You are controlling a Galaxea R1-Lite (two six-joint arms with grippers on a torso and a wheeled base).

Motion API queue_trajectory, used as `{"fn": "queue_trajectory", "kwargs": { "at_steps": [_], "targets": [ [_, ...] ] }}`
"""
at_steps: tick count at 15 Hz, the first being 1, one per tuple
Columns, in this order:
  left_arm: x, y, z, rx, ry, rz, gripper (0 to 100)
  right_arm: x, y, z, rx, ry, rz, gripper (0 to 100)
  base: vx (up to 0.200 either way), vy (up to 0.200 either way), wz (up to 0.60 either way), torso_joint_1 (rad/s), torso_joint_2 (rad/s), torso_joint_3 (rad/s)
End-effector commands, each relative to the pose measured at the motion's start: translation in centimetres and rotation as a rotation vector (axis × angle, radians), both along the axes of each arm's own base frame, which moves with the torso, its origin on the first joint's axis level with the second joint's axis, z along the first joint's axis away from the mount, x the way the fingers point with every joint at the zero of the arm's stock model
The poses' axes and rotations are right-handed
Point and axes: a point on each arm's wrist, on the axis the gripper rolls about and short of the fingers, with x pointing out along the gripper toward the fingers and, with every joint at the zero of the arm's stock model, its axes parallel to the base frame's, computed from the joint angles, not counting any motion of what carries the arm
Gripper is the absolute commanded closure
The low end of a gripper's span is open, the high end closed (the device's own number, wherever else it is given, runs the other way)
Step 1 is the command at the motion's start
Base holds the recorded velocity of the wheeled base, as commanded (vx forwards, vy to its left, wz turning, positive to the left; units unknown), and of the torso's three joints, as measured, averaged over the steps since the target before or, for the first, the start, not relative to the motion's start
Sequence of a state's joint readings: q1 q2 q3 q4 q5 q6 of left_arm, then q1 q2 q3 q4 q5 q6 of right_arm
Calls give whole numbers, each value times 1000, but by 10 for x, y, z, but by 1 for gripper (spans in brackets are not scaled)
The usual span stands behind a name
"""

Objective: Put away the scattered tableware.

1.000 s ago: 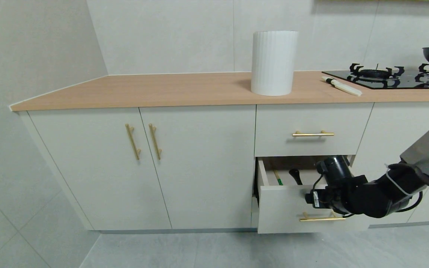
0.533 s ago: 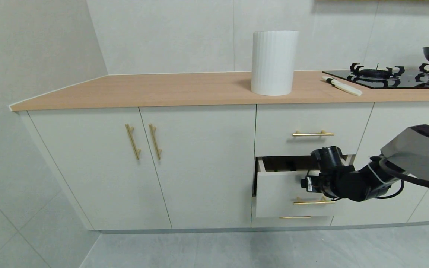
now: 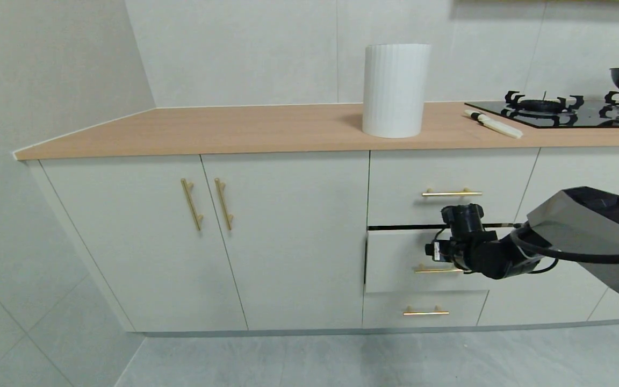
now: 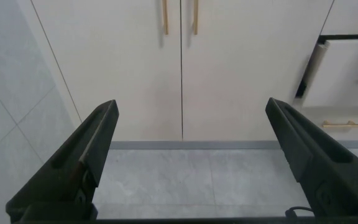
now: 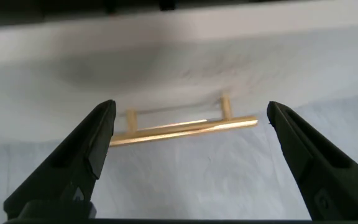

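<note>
Head view has the middle drawer a crack ajar, a thin dark slit along its top, w/ the right gripper up at its front. The right wrist view gives what the head view hides behind the wrist: black wedge-shaped fingers spread wide either side of the drawer's slim brass bar handle, gripping nothing. Left wrist view gives the left gripper, jaws likewise wide apart & empty, facing the double cabinet doors left of the drawer, w/ grey floor tile below. Head view takes in the wood-grain countertop too. The tableware there is a slim cream-handled utensil lying flat, above the drawer & to its right, beside the glossy black hob. A tall white ribbed cylinder stands straight above the drawer. Cabinet fronts are flat, matte off-white.
</note>
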State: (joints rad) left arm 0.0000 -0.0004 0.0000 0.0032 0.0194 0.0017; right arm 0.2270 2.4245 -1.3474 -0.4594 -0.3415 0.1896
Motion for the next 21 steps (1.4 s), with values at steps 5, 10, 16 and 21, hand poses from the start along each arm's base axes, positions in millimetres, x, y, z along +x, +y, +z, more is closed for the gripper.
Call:
{"fn": "queue_trajectory", "kwargs": {
  "at_steps": [5, 10, 16, 21],
  "targets": [
    [0, 0, 0, 0, 0, 1, 0, 24, -25, -12, 31, -40, -44, 0, 0, 0, 0, 0, 0, 0],
    [0, 0, 0, 0, 0, 1, 0, 39, -38, -8, 104, -94, -98, 0, 0, 0, 0, 0, 0, 0],
    [0, 0, 0, 0, 0, 1, 0, 46, -39, -12, 140, -112, -119, 0, 0, 0, 0, 0, 0, 0],
    [0, 0, 0, 0, 0, 1, 0, 21, -34, 14, 137, -93, -101, 0, 0, 0, 0, 0, 0, 0]
  ]
}}
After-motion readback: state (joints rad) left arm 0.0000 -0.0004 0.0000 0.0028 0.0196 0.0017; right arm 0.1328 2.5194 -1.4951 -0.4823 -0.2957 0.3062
